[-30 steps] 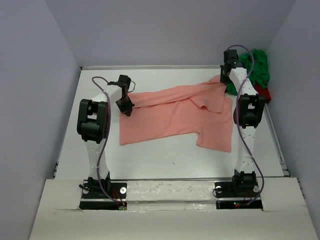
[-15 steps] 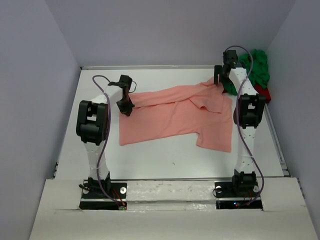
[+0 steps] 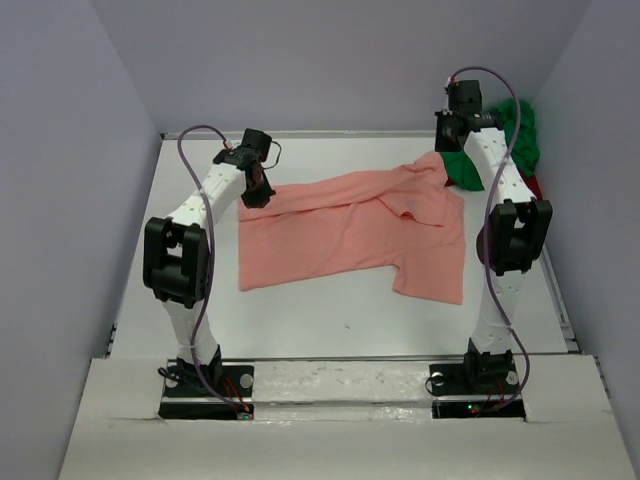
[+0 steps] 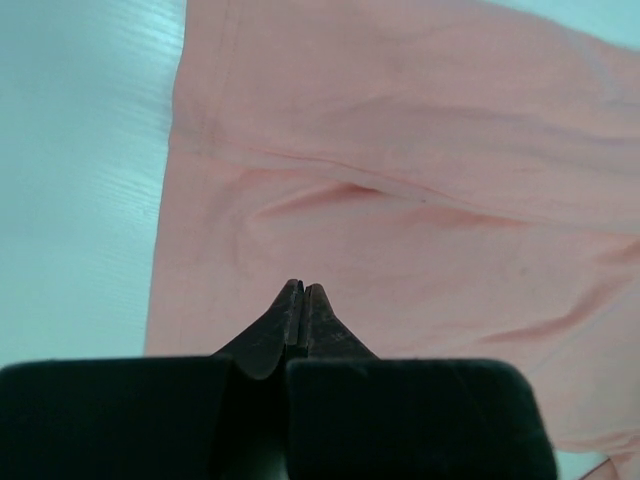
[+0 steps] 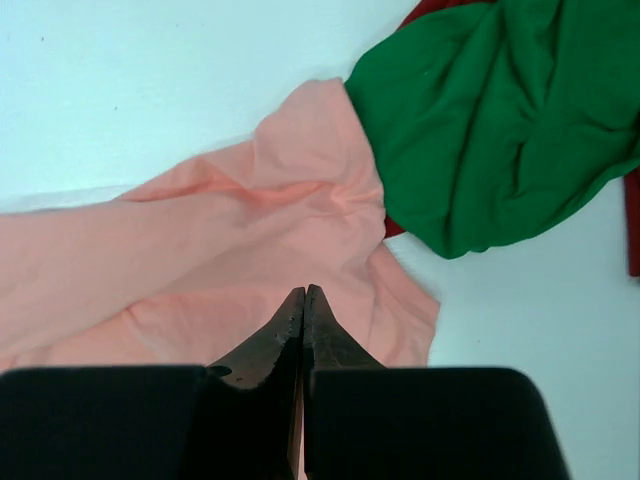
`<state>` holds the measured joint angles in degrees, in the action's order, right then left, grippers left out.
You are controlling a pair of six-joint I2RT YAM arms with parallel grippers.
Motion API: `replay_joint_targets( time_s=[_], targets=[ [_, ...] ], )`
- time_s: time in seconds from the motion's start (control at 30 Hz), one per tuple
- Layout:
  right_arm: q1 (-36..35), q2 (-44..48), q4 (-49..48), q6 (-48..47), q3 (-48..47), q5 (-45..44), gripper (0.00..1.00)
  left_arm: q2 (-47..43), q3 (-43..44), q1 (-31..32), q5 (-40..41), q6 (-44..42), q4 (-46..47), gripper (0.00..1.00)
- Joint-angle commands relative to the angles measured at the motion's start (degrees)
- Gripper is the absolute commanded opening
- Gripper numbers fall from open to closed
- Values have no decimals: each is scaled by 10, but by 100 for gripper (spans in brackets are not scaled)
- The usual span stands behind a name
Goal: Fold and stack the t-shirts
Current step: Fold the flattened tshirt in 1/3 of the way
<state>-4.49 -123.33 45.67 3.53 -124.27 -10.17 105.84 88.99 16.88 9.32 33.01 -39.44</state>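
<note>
- Salmon pink t-shirt (image 3: 350, 235): lies spread and creased across the middle of the table (image 3: 300, 320). Its far right corner touches the bunched green t-shirt (image 3: 515, 135), which sits over a red cloth (image 3: 530, 185) at the far right.
- Left gripper (image 3: 257, 190): jaws pressed together and empty, over the pink shirt's far left edge.
- Right gripper (image 3: 447, 130): jaws likewise together and empty, over the far right corner.
- Step in hand, as judged: folding the pink shirt. Both claws should pinch matching far corners, lift together and lay the fold evenly, avoiding the green cloth.
- No brand, label or writing is legible.
</note>
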Motion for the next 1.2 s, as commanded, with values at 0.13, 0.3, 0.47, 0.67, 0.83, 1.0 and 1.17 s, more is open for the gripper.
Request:
replay_joint_targets(
  time_s=[0.13,0.3,0.47,0.67,0.83,1.0,1.17],
  targets=[
    [-15,62,-22,16,85,31,0,117,148,-17,-23,-28,-9,0],
    [-26,125,-51,23,150,30,0,215,255,-49,-56,-40,-24,0],
    [-39,162,-51,20,155,30,0,263,318,-70,-62,-59,-42,0],
    [-44,199,-48,24,155,28,0,298,350,-99,-78,-53,-56,0],
    [-44,215,-43,27,148,19,0,311,360,-103,-89,-52,-64,0],
    [-44,231,-39,28,146,18,0,318,363,-105,-88,-48,-75,0],
    [-49,240,-33,28,148,10,0,317,339,-112,-107,-42,-66,0]
  ],
)
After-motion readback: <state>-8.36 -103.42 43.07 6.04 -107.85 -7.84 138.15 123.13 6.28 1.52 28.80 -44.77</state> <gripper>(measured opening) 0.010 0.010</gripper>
